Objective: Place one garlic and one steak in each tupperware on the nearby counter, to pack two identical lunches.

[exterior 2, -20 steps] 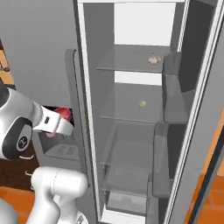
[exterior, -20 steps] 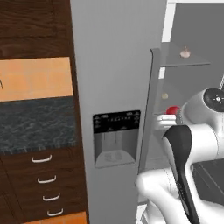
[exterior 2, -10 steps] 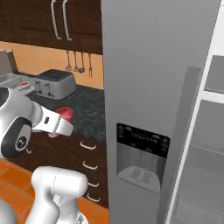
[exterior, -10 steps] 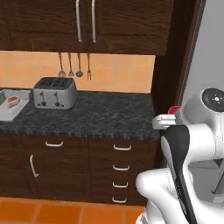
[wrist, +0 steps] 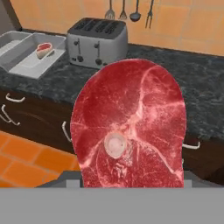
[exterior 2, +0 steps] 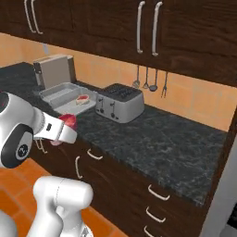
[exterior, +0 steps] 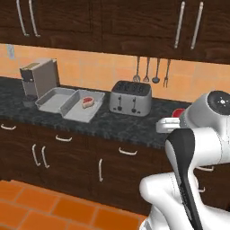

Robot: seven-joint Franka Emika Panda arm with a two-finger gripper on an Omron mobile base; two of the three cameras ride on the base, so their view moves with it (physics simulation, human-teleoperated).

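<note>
My gripper [exterior: 173, 120] is shut on a deep red steak [wrist: 131, 127], which looms large in the hand view and shows as a red lump [exterior 2: 68, 121] at the hand in the right base view. The hand hangs in front of the dark speckled counter [exterior: 130, 126], to the right of the toaster. Two light-grey tupperware stand side by side on the counter at the left. The left tupperware [exterior: 53, 99] holds nothing I can see. The right tupperware [exterior: 77, 110] holds a pinkish steak with a pale rim [exterior: 87, 102]. The garlic is out of view.
A silver toaster [exterior: 131, 98] stands just right of the containers, and a grey coffee machine [exterior: 39, 77] just left of them. Utensils [exterior: 147, 70] hang on the orange wall above. Dark cabinets with silver handles sit above and below the counter.
The whole picture has swung from the open fridge to the counter, so the base has moved. The red steak has stayed in my gripper throughout.
</note>
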